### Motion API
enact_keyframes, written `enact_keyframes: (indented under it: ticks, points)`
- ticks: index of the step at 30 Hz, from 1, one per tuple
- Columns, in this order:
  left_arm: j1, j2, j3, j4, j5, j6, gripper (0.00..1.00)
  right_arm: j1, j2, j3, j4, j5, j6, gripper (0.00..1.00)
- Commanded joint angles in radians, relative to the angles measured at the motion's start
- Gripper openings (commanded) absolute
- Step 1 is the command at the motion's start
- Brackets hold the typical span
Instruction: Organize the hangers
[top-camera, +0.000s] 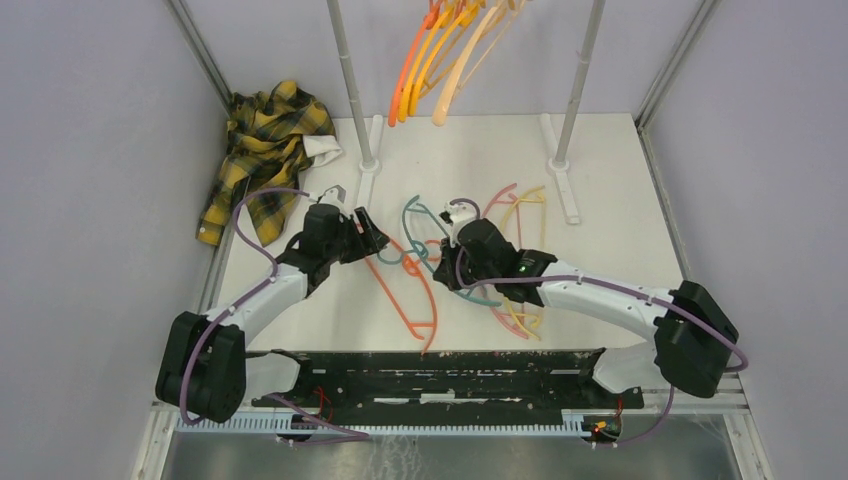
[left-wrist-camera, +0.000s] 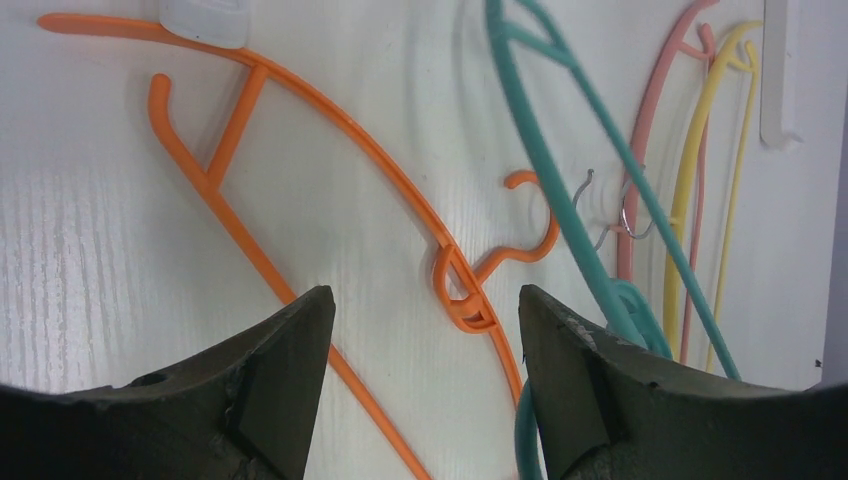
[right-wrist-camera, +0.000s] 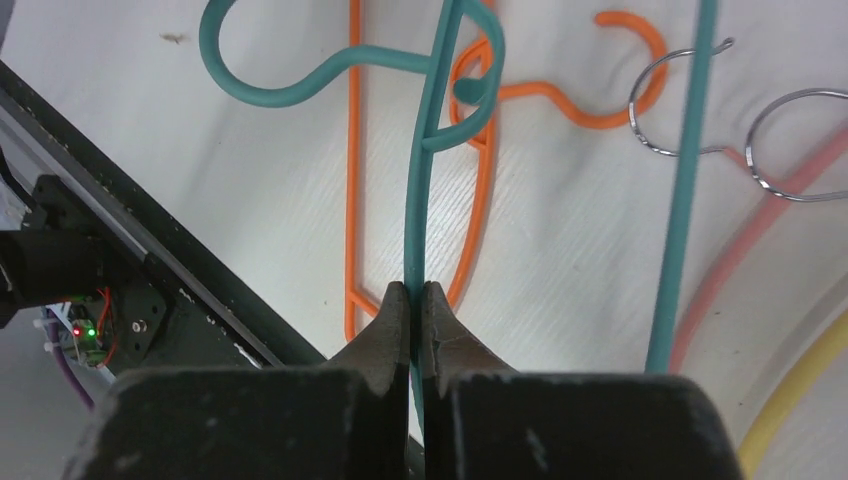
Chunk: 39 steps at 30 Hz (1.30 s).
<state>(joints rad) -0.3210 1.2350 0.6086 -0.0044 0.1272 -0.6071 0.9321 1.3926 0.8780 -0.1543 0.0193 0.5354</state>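
**Top external.** Step in hand: picking one loose hanger out of the tangle. Several hangers (top-camera: 440, 60) hang from the rack at the far edge, between the two grey poles (top-camera: 352, 100). The rest lie crossed over each other on the table (top-camera: 620, 220), mid-field. Both arms reach into that pile, the left arm (top-camera: 270, 290) from the left and the right arm (top-camera: 600, 295) from the right. A plaid shirt (top-camera: 265, 150) lies at the far-left corner, apart from the work. From here I cannot make out how the fingers stand.

**Left wrist.** The left gripper (left-wrist-camera: 420, 310) is spread wide and holds nothing. It hovers above the orange hanger (left-wrist-camera: 330, 110), whose neck lies between the fingers' lines. The pink hanger (left-wrist-camera: 645, 130) and yellow hanger (left-wrist-camera: 690, 160) lie beside each other to the right, with their wire hooks close together. The right wrist view shows that too.

**Right wrist.** The right gripper (right-wrist-camera: 412, 300) is pressed together, pinching the thin bar of the teal hanger (right-wrist-camera: 420, 200). This view shows the snag: the teal hanger crosses the orange one, near the orange hook.

**Next move, my judgement.** Lift the teal hanger slowly and watch whether the orange one drags along. The left gripper is well placed to pin or take the orange one. Then carry the teal hanger to the rack, hook first.
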Motion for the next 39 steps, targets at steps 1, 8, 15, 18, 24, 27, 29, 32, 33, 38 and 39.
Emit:
enact_keyframes:
  ticks: [1, 8, 15, 18, 24, 27, 29, 32, 33, 38, 39]
  points:
    - [-0.004, -0.030, 0.025, -0.004, -0.014, 0.048, 0.75, -0.059, -0.120, -0.017, 0.094, 0.016, 0.035, 0.01]
    - [-0.004, -0.055, 0.025, 0.029, 0.013, 0.020, 0.75, -0.099, -0.207, -0.059, -0.081, 0.082, -0.063, 0.01]
    - [-0.004, -0.060, 0.023, 0.093, 0.069, -0.027, 0.76, -0.117, -0.266, -0.140, -0.106, 0.116, -0.054, 0.01]
    - [-0.004, -0.067, 0.013, 0.077, 0.053, -0.017, 0.75, -0.145, -0.293, -0.158, -0.106, 0.128, -0.061, 0.01]
    - [-0.004, -0.069, -0.022, 0.093, 0.051, -0.022, 0.75, -0.149, -0.136, -0.172, -0.084, 0.118, -0.088, 0.01]
    - [-0.004, -0.072, -0.025, 0.089, 0.047, -0.020, 0.75, -0.150, -0.058, -0.192, -0.043, 0.118, -0.067, 0.01]
    - [-0.004, -0.075, -0.024, 0.085, 0.045, -0.016, 0.75, -0.150, -0.022, -0.197, -0.023, 0.120, -0.058, 0.01]
    - [-0.004, -0.079, -0.023, 0.081, 0.044, -0.015, 0.75, -0.150, 0.020, -0.198, -0.006, 0.128, -0.051, 0.01]
    - [-0.004, -0.079, -0.023, 0.082, 0.043, -0.014, 0.75, -0.149, 0.031, -0.197, -0.005, 0.134, -0.051, 0.01]
    - [-0.004, -0.074, -0.030, 0.091, 0.044, -0.016, 0.75, -0.150, 0.068, -0.199, -0.002, 0.163, -0.037, 0.14]
    - [-0.003, -0.073, -0.030, 0.092, 0.044, -0.016, 0.75, -0.150, 0.072, -0.201, -0.003, 0.165, -0.037, 0.14]
